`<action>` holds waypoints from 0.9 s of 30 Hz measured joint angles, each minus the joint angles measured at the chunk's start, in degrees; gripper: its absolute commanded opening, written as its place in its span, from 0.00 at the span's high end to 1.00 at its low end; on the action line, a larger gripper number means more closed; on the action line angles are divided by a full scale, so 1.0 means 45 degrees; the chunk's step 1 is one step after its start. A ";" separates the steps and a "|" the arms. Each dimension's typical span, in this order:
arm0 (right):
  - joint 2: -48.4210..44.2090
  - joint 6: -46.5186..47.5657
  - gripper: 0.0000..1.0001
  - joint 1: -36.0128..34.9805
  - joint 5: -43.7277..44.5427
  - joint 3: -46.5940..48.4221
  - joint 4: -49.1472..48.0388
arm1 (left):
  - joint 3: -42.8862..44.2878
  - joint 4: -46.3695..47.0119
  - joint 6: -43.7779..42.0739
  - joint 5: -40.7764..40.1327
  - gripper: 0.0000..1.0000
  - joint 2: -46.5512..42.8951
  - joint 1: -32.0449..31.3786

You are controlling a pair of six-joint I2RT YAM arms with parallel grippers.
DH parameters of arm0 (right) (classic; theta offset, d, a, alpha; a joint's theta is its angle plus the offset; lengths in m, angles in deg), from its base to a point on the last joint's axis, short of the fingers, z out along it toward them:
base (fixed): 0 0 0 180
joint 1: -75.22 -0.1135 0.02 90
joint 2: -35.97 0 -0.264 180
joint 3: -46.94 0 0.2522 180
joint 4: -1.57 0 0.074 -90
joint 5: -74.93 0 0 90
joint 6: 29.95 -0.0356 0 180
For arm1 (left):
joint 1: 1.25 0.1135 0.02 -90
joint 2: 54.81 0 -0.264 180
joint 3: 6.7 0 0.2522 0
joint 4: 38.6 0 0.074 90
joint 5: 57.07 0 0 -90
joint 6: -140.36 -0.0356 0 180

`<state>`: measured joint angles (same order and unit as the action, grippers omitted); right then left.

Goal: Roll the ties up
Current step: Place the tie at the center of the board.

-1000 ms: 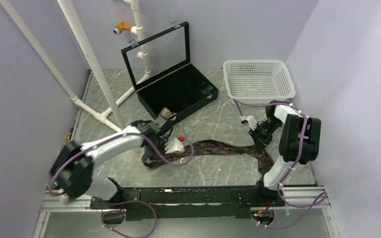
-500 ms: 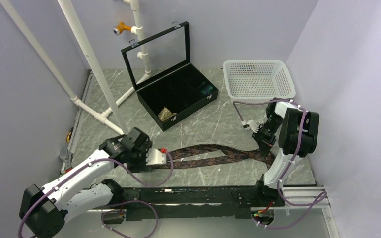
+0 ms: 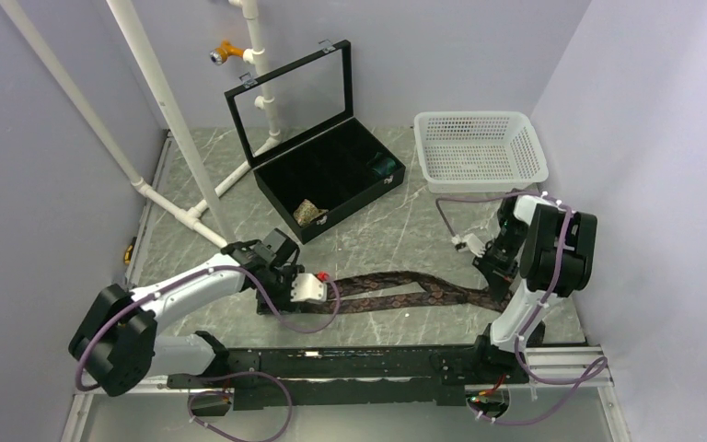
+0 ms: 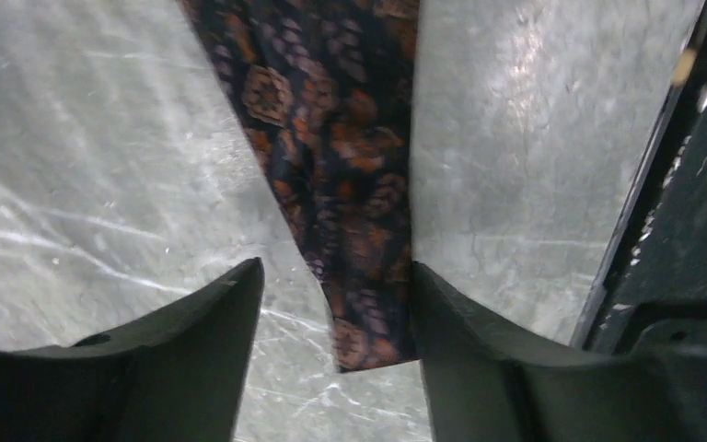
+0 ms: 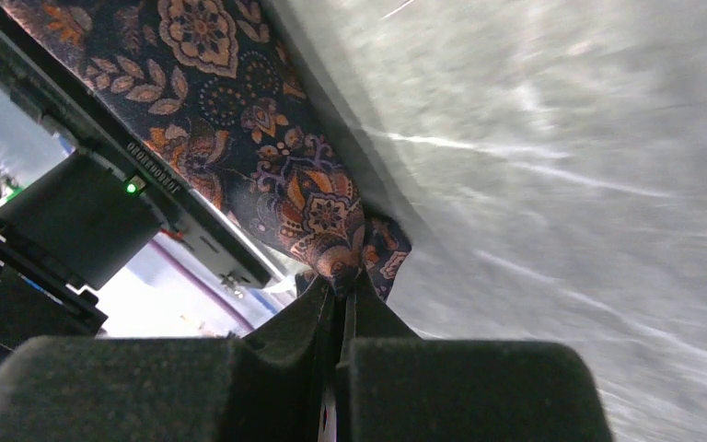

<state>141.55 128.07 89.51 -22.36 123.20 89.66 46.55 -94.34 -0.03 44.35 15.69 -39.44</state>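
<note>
A dark brown-maroon patterned tie (image 3: pixel 405 290) lies stretched flat across the near part of the table. Its folded end (image 4: pixel 368 276) sits between the fingers of my left gripper (image 4: pixel 336 281), which stands open just above the table, the right finger (image 4: pixel 451 322) against the tie's edge. From above, the left gripper (image 3: pixel 324 284) is at the tie's left end. My right gripper (image 5: pixel 341 281) is shut on the tie's wide end (image 5: pixel 239 110) and, seen from above, stands at the right (image 3: pixel 494 281). A tan speckled tie (image 3: pixel 308 212) and a teal tie (image 3: pixel 385 167) sit rolled in the black box.
The black box (image 3: pixel 331 175) with its glass lid raised stands at the back centre. A white plastic basket (image 3: pixel 483 147) is at the back right. White pipes (image 3: pixel 184 138) slant across the left. The black rail (image 3: pixel 350 364) runs along the near edge.
The left gripper let go of the looped tie, drew back left as the tie straightened, then came back, open, over the folded end. The right gripper shifted slightly right, still holding the wide end.
</note>
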 measured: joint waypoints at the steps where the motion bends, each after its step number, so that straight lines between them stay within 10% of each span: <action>1: -0.0155 0.0044 1.00 0.0068 0.0097 -0.0316 0.0024 | -0.0063 -0.0073 -0.0053 -0.0083 0.62 0.0199 -0.0034; 5: -0.0855 0.0427 1.00 0.0233 0.0427 -0.1180 0.0277 | 0.0092 -0.0680 -0.0321 -0.0087 1.00 -0.0049 0.0126; 10: -0.0889 0.0865 0.99 0.0335 0.0568 -0.0165 0.1209 | 0.0879 -0.0423 -0.0510 0.0087 1.00 -0.1982 0.0699; 13: 0.1020 0.0651 0.54 0.0355 0.0544 0.2239 0.1423 | 0.0923 0.0447 -0.0345 -0.0262 1.00 -0.1685 0.0991; 16: 0.3201 0.0102 0.31 0.0355 0.0442 0.5090 0.1103 | 0.0860 0.1297 0.0078 -0.0704 0.75 -0.0233 0.1253; 20: 0.3818 -0.0408 0.34 0.0384 0.0253 0.6504 0.0777 | 0.0636 0.1749 0.0622 -0.1093 0.65 0.0563 0.1316; 24: 0.3099 -0.0510 0.35 0.0607 -0.0044 0.6178 0.0772 | 0.0631 0.1797 0.0816 -0.1001 0.26 0.0325 0.1321; 27: 0.2186 -0.0593 0.37 0.0850 -0.0466 0.5751 0.0801 | 0.0636 0.1695 0.0651 -0.0306 0.28 -0.0544 0.1321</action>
<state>151.38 125.41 93.33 -24.46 149.08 93.26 49.41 -86.71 2.89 42.98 13.24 -33.50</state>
